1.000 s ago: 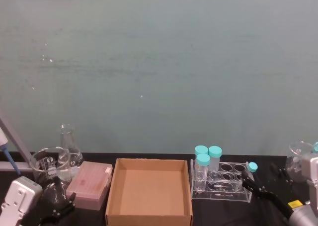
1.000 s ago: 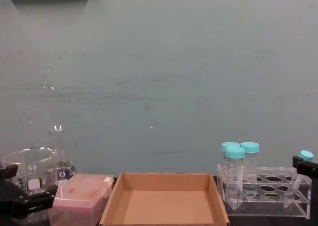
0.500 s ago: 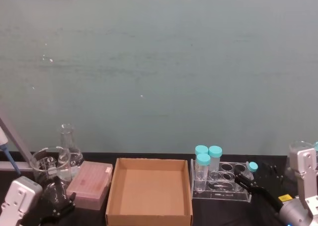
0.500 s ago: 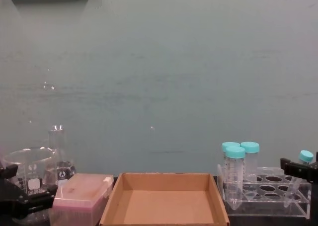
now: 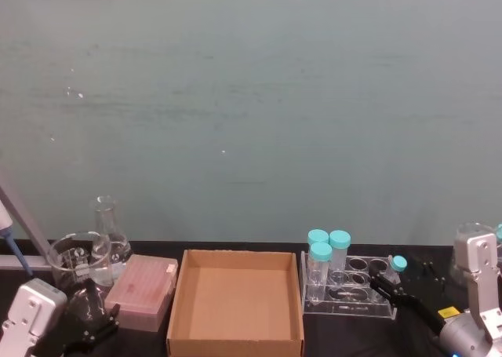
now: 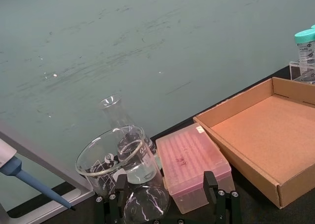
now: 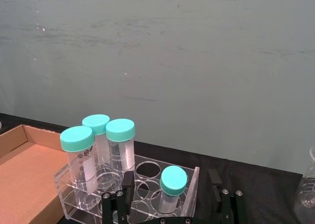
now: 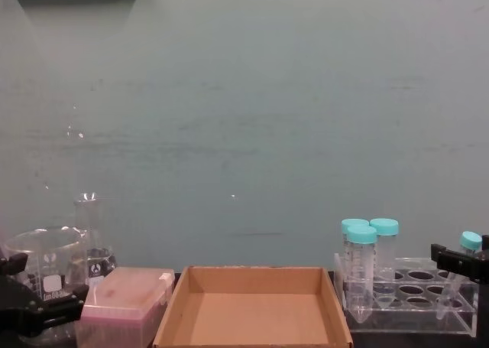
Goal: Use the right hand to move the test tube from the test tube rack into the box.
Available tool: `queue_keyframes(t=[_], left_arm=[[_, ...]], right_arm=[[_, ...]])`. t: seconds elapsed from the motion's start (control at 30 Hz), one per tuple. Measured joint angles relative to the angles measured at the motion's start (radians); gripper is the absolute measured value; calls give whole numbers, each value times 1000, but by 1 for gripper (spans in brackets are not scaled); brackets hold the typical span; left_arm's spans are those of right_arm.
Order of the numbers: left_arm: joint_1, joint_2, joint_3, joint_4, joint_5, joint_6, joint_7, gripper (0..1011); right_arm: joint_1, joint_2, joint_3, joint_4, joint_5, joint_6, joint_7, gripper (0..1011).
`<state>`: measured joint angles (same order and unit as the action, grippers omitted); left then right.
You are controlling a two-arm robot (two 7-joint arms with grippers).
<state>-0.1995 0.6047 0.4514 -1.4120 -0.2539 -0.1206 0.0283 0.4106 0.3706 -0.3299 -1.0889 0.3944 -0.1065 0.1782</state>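
Background: plain teal wall [image 5: 251, 98] behind a dark worktop [image 7: 266, 184].
Right tool [image 7: 171, 182]: fingers spread and gripping nothing. Over the last second it has moved in on the rack's near end.
Test tube [image 7: 172, 198]: leaning in the test tube rack [image 5: 349, 304], now between the tool's fingers and untouched.
Box [image 5: 235, 298]: beyond the rack from this tool, empty.
Left tool [image 6: 165, 207]: parked, fingers apart, beside a beaker [image 6: 115, 155].
Meaning: the approach looks complete, and closing on the tube is probably next.

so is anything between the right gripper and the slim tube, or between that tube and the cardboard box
Nothing visible blocks the right gripper; its open fingers flank the test tube. Toward the box, three wider capped tubes stand in the rack, so probably lift above them.
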Motion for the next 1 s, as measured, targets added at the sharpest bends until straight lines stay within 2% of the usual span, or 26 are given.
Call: queue_keyframes(t=[0.23,0.77,1.0], left_arm=[[0,0,0,0,0,0,0,1000],[0,0,0,0,0,0,0,1000],[0,0,0,0,0,0,0,1000]], right_arm=[[-1,1,-1,-2,1,-1,0,788],[-3,2,-1,-4,2,-2,-2,266],[-3,2,-1,-4,2,-2,-3,253]])
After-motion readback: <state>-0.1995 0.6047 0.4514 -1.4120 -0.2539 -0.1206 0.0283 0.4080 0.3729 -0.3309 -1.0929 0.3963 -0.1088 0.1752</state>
